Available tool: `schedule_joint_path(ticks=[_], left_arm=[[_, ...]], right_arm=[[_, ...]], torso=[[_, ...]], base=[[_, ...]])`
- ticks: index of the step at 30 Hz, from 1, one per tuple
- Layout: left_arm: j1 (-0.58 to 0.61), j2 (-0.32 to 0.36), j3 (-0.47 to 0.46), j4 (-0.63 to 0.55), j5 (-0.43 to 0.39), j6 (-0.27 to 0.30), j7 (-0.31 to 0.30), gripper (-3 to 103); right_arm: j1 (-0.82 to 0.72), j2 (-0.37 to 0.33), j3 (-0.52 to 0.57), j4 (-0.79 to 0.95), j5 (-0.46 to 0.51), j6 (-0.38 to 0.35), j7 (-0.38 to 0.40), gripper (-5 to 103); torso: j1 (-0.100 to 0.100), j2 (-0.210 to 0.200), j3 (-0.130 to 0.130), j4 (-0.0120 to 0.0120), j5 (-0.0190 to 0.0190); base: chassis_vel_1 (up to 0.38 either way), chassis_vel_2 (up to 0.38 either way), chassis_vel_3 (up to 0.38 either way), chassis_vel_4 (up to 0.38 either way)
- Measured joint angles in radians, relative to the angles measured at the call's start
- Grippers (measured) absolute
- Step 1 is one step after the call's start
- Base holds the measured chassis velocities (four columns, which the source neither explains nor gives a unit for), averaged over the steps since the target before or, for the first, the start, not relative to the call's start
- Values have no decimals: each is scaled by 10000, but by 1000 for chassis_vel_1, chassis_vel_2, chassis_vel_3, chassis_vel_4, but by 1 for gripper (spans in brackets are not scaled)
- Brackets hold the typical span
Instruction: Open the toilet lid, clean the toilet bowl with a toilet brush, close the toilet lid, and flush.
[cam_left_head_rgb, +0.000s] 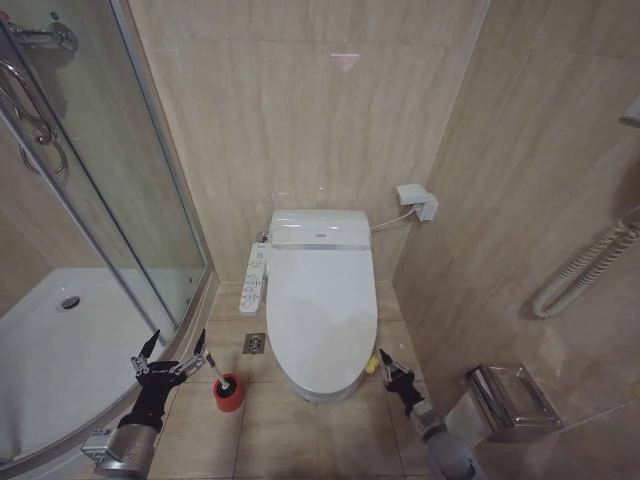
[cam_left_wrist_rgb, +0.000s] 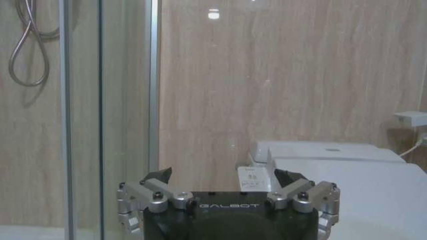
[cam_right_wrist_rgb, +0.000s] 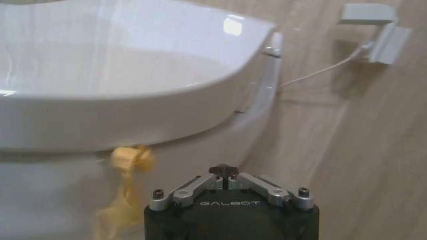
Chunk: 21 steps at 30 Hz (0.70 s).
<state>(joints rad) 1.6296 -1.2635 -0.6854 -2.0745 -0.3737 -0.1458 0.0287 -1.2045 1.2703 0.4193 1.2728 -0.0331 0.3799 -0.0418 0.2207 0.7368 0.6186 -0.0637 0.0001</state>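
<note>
Head view: lid (cam_left_head_rgb: 320, 300) down over the bowl (cam_left_head_rgb: 322, 385), mid-floor against the far wall; brush (cam_left_head_rgb: 217, 374) upright in its red holder (cam_left_head_rgb: 229, 393), just left of the bowl. Left gripper (cam_left_head_rgb: 172, 352) near-left beside the brush, jaws spread wide, empty. Right gripper (cam_left_head_rgb: 384, 362) near-right by the bowl's rim, jaws pinched together.

Left wrist view: left gripper (cam_left_wrist_rgb: 225, 176) agape, holding nothing, lid (cam_left_wrist_rgb: 353, 190) to the right.

Right wrist view: right gripper (cam_right_wrist_rgb: 225, 171) closed on nothing, beneath the lid (cam_right_wrist_rgb: 127, 65), just right of the yellow strap (cam_right_wrist_rgb: 131, 160)

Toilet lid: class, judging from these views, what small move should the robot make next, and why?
Probably ease the right tool back and open it, clear of the yellow strap at the front edge of the toilet lid. The lid lies shut, the right tool sits closed just beside that strap, and the toilet brush stands in its holder by the open left tool.
</note>
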Motion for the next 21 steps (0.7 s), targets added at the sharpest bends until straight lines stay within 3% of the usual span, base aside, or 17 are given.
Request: schedule_joint_path(ticks=[12, 21], left_arm=[[1, 0, 0, 0, 0, 0, 0, 100], [0, 0, 0, 0, 0, 0, 0, 100]], right_arm=[[-156, -337, 301, 330, 352, -268, -17, 0], [-978, -838, 171, 647, 326, 21, -819, 1]], torso=[[0, 0, 0, -1, 0], [0, 0, 0, -4, 0]], base=[[0, 0, 0, 0], [0, 0, 0, 0]])
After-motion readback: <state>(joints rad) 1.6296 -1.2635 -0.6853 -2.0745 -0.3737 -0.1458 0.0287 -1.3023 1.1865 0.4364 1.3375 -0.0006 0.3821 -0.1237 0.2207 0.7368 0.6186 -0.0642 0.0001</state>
